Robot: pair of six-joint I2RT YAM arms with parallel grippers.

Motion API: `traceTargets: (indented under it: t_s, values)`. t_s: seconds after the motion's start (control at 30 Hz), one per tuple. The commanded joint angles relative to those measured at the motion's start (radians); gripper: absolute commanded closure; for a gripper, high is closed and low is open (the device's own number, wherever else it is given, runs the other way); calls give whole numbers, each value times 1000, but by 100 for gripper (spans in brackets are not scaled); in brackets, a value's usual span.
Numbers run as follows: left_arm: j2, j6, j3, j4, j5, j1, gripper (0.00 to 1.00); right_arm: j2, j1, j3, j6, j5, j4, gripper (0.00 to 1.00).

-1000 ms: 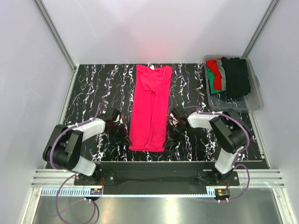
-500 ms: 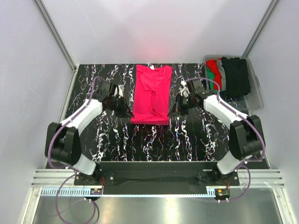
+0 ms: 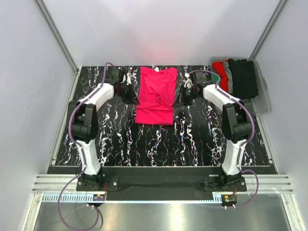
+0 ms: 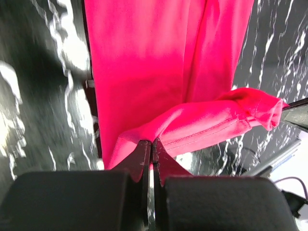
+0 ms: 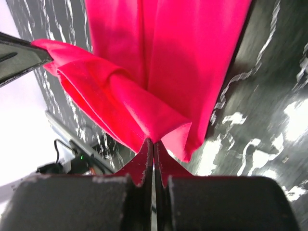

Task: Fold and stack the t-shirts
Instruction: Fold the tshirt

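Above the marbled worktop [image 3: 144, 144], the left end effector [image 4: 151, 143] and right end effector [image 5: 153, 142], each pinched tight on a hem corner, hold the limp, light t-shirt [image 3: 155, 98] doubled over mid-worktop. The corners look the surest hold. Beyond, spare shirts [image 3: 238, 77] fill a bin [image 3: 263, 103].

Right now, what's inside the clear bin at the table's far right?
A red shirt, a green one, a grey one and a black one lie side by side in the bin. The right arm covers its near-left corner; anything beneath the shirts is hidden.
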Motion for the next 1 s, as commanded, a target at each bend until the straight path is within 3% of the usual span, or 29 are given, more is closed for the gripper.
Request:
traceTargets:
  t_s: [0.0,0.2,0.23,0.27,0.3,0.43,0.53,0.67,0.83,0.97]
  values:
    - [67,52,106,25,-25,14,100,49,-20,104,-36,14,30,100]
    - [169,67,218,41,-25,15,99,153,-22,207,-58,24,51,100]
    - [175,70,226,46,-30,15,96,162,-22,220,-64,32,51,95]
    - [178,69,238,46,-43,15,84,178,-22,227,-67,40,53,75]
    - [176,67,240,45,-62,17,52,181,-25,246,-68,59,53,68]
    - [100,89,223,23,-77,37,33,112,-39,205,-53,72,39,59]
    - [5,93,128,-1,-44,58,29,5,-40,76,-27,63,16,57]
    - [-52,46,-65,0,131,78,33,-71,-39,-132,51,-14,36,56]
    - [-43,-28,-257,70,243,80,36,-57,-28,-222,86,-60,68,58]
    - [-14,-63,-277,100,243,78,37,-25,-11,-248,125,-63,99,59]
